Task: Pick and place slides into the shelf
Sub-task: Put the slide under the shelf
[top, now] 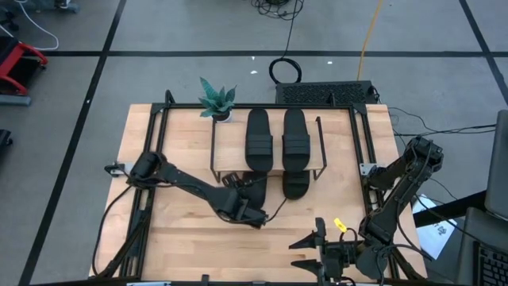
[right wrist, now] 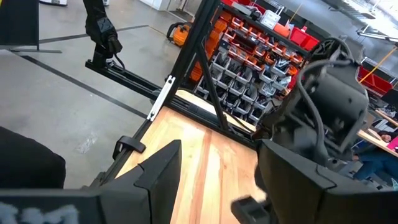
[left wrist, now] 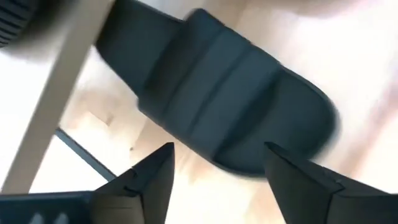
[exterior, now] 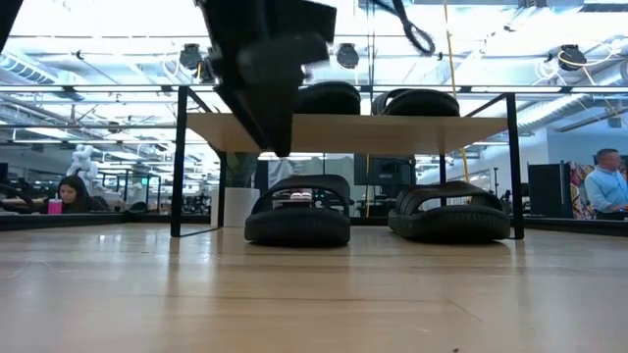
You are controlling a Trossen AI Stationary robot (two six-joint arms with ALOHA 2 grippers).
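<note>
Left wrist view: slide (left wrist: 230,112) lies just beyond open left end effector (left wrist: 217,180).

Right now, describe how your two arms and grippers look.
Both arms are dark, jointed and slim, with black cables trailing along them. The left gripper and right gripper each end in two black, wedge-shaped fingers. A small yellow tag sits near the right arm's wrist.

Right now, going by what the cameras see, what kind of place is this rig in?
Probably a robotics lab in an open-plan workspace. Racks of orange parts bins show in the right wrist view, people sit at desks behind the table, and cables run across a bare taped floor.
</note>
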